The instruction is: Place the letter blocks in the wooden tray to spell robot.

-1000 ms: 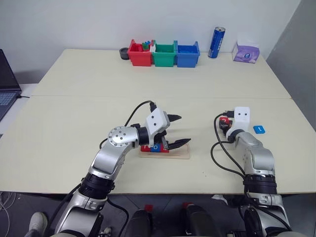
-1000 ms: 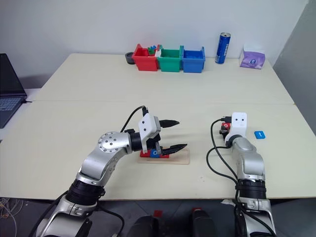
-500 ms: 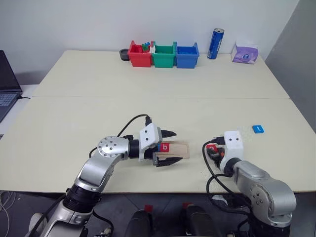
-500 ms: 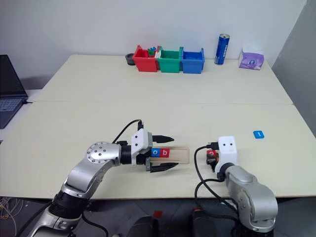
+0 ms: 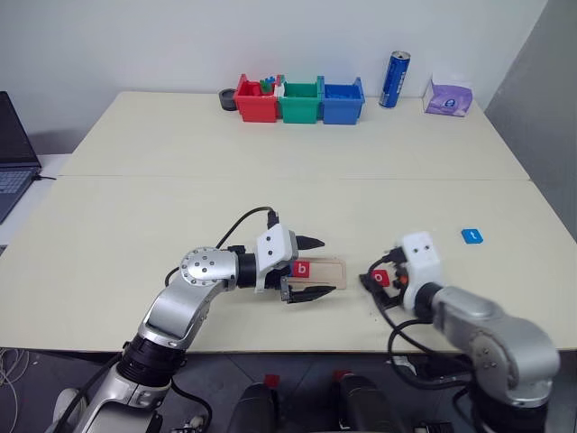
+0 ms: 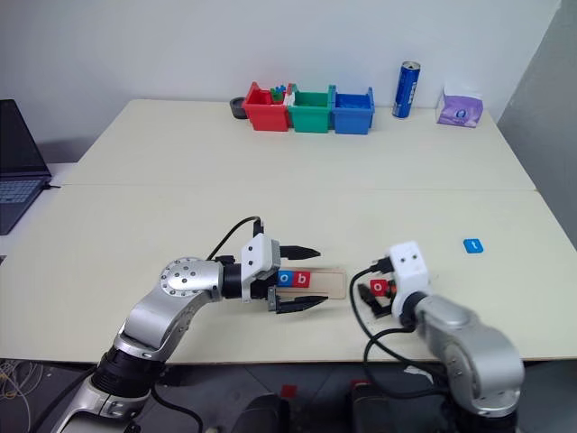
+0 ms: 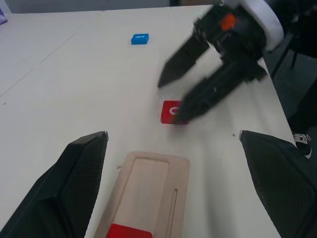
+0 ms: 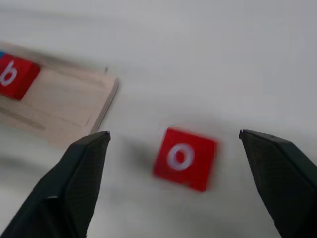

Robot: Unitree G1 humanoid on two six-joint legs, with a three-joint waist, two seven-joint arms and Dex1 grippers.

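Left gripper (image 5: 309, 268) spread over wooden tray (image 5: 332, 273) holding red b block (image 5: 302, 269).

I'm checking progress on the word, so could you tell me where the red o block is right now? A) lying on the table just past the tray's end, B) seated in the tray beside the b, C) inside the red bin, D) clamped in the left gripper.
A: the red o block lies flat on the table, apart from the wooden tray, between the right gripper's open fingers.

Bright even light, soft shadows; wrist views motion-blurred.
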